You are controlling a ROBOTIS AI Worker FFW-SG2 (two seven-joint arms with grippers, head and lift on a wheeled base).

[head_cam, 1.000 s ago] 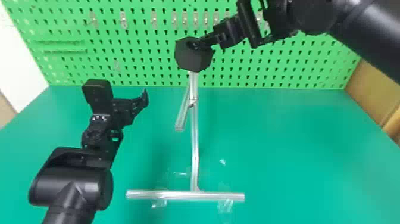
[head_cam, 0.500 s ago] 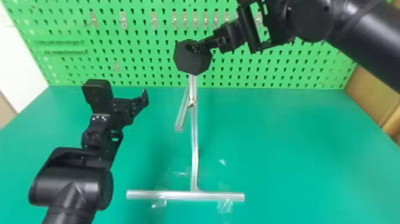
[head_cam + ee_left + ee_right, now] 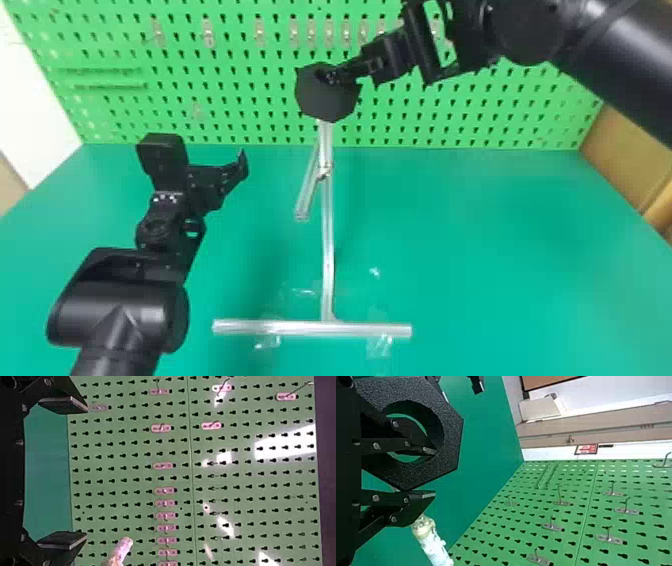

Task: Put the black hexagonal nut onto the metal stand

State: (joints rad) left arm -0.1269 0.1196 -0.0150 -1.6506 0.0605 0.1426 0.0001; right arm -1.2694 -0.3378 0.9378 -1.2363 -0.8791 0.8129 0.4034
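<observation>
The black hexagonal nut [image 3: 327,102] is high up in the head view, covering the top of the metal stand [image 3: 327,235]; contact between them cannot be told. My right gripper [image 3: 345,75] is shut on the nut's rim from the right. In the right wrist view, my right gripper [image 3: 431,473] has one finger inside the hole of the nut [image 3: 449,439], the other outside; the stand's tube end [image 3: 431,538] lies beside them, outside the hole. My left gripper [image 3: 232,175] waits left of the stand. In the left wrist view that gripper [image 3: 85,473] is open, its fingers wide apart with nothing held.
A green pegboard [image 3: 500,115] with metal hooks rises behind the green table [image 3: 500,260]. The stand's crossbar [image 3: 300,328] lies on the table near the front, with clear tape around it. Cardboard [image 3: 620,155] is at the right edge.
My right arm has shifted slightly to the right, and the nut dipped a little, then rose again with its tilt slightly altered. It stays gripped. The left arm and the stand have kept still.
</observation>
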